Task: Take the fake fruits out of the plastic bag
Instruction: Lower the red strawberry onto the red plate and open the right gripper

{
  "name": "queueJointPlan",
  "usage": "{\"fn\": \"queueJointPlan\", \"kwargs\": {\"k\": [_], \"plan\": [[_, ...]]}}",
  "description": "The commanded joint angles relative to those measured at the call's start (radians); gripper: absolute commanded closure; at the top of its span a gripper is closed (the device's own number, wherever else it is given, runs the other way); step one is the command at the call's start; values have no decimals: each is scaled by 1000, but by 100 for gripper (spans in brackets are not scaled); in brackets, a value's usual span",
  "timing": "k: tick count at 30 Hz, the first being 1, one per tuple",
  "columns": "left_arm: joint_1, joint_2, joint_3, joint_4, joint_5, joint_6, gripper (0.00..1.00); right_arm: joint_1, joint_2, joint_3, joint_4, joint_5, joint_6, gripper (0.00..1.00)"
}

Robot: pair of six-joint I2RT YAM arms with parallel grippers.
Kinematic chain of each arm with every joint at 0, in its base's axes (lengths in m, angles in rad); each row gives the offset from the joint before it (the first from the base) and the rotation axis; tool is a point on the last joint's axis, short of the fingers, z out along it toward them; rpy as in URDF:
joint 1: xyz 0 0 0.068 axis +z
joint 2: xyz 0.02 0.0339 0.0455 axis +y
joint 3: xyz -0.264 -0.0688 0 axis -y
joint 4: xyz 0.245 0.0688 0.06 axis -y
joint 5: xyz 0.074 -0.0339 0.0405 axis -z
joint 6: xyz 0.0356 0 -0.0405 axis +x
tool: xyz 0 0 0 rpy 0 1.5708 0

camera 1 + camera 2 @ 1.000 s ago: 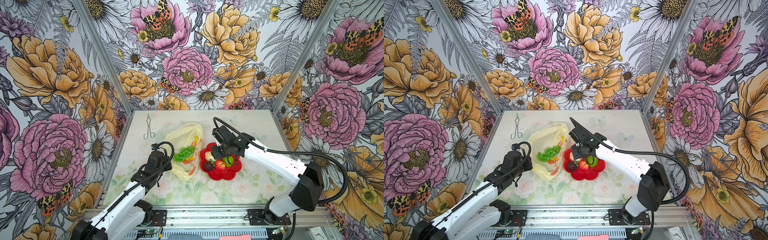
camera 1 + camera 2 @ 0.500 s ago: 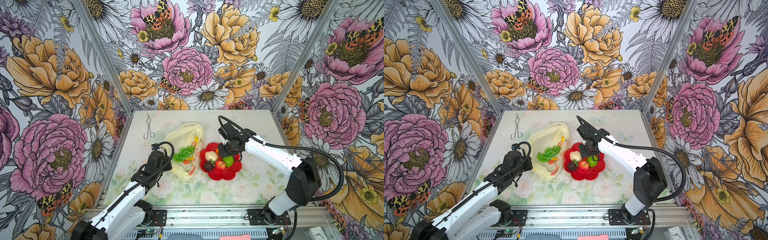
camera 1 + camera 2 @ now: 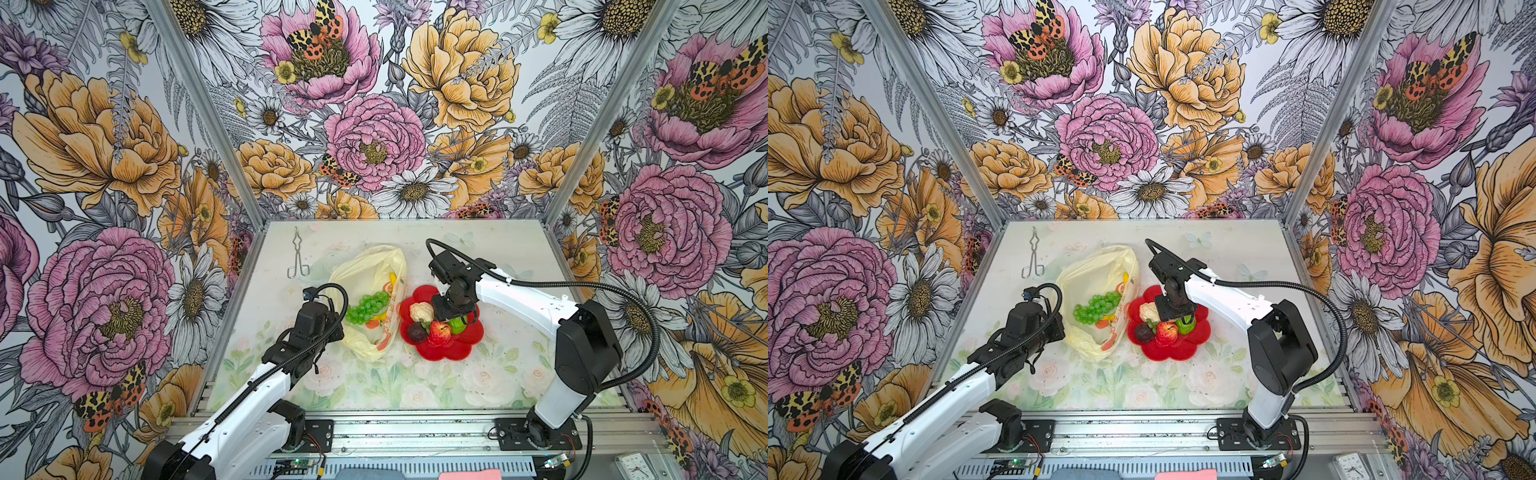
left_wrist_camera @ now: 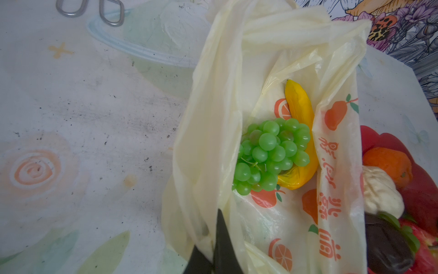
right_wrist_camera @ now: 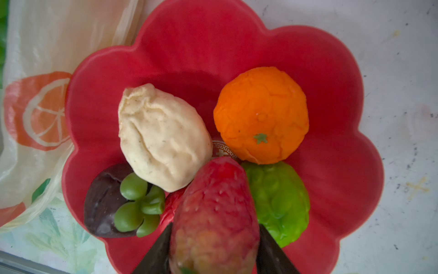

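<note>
Holding strawberry point(image 5: 213, 208) clamped in right gripper point(image 5: 214, 227), red plate point(image 5: 189, 47) just beneath (left gripper point(image 4: 211, 237) pinching plastic bag point(image 4: 213, 95)); needing release next, then grapes point(image 4: 270, 154).

Pale-yellow bag point(image 4: 213, 95) with orange-slice prints; green grapes point(image 4: 270, 151); red plate point(image 5: 237, 35)

- Your left arm point(image 3: 257, 395) wears glossy white shells on its long links, with black joints and wrist.
- Your right arm point(image 3: 523, 299) matches, with a chunky black elbow point(image 3: 586, 349).
- A black ribbed hose point(image 3: 561, 284) loops along each arm.
- Each black base plate point(image 3: 509, 434) shows screws and thin red wires.
- Your left gripper point(image 4: 213, 251) and right gripper point(image 5: 213, 253) end in black wedge fingers point(image 5: 154, 256).
</note>
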Motion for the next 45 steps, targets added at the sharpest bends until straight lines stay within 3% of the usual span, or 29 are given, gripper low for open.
{"fn": "queueJointPlan", "kwargs": {"k": [1, 6, 15, 25, 37, 45], "plan": [[6, -11, -4, 18, -17, 7, 100, -3, 26, 34, -10, -13, -14, 47], [6, -11, -5, 18, -17, 6, 100, -4, 47, 42, -12, 0, -20, 45], [6, -11, -5, 18, -20, 7, 100, -5, 65, 65, -10, 43, -21, 32], [6, -8, -5, 18, -19, 6, 100, 1, -42, 54, -15, 44, 1, 27], [6, -3, -3, 18, -17, 6, 100, 7, -63, 28, -13, 61, 8, 54], [7, -3, -1, 18, -18, 6, 100, 7, -5, 49, -10, 104, 2, 60]]}}
